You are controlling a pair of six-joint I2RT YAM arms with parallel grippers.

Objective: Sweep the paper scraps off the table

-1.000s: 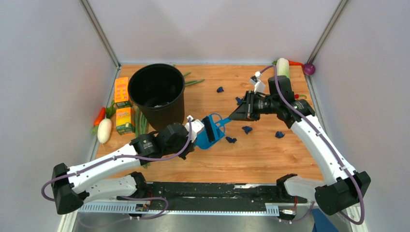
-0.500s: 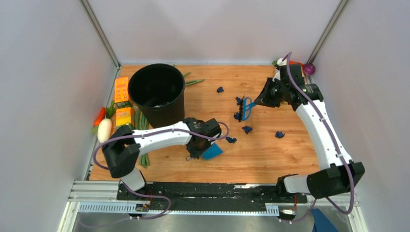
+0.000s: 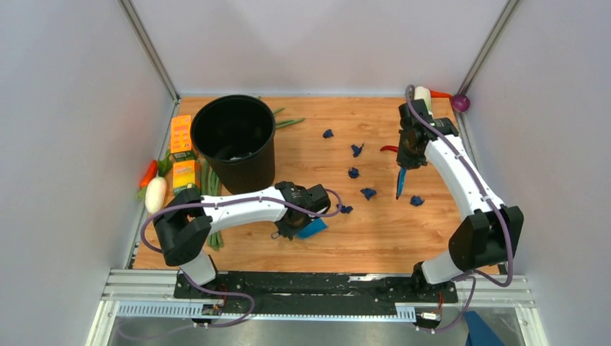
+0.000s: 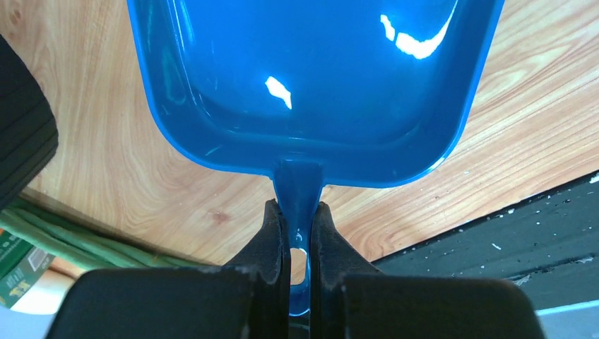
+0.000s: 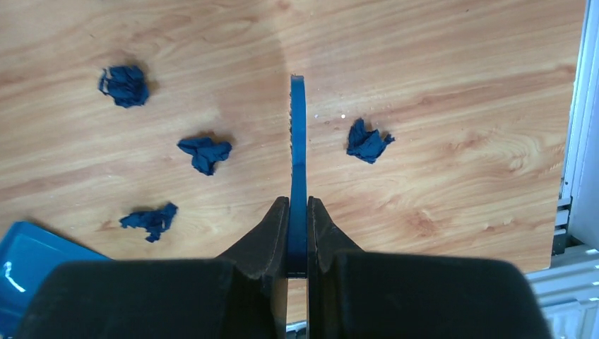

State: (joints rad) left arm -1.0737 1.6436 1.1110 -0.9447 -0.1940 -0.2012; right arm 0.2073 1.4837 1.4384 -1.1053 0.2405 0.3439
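Top external view: six paper scraps (image 3: 368, 193) lie scattered on the bench (image 3: 375, 241), all to the right of the black bin (image 3: 234, 137).
Left end effector (image 4: 298, 215): clenched on the handle of the blue dustpan (image 4: 311, 85). The pan's mouth faces away from the wrist, and I cannot tell whether the pan rests on the bench.
Scrap nearest the pan: just beside the pan's far right corner, not inside it.
Brush (image 5: 297, 134): seen edge-on, with its long axis running straight out from the right wrist and its tip pointing down at the bench. Whether the bristles touch the wood cannot be told.
Right end effector (image 5: 297, 208): pinched tight on the brush handle.
Key relation: three scraps lie left of the brush, between it and the dustpan. One scrap lies just to its right, on the side away from the pan. Two more sit farther back.
Nearer arm: the right arm, for most scraps.
Likely next move: a leftward stroke toward the pan, though the right-hand scrap would need the brush set beyond it first.
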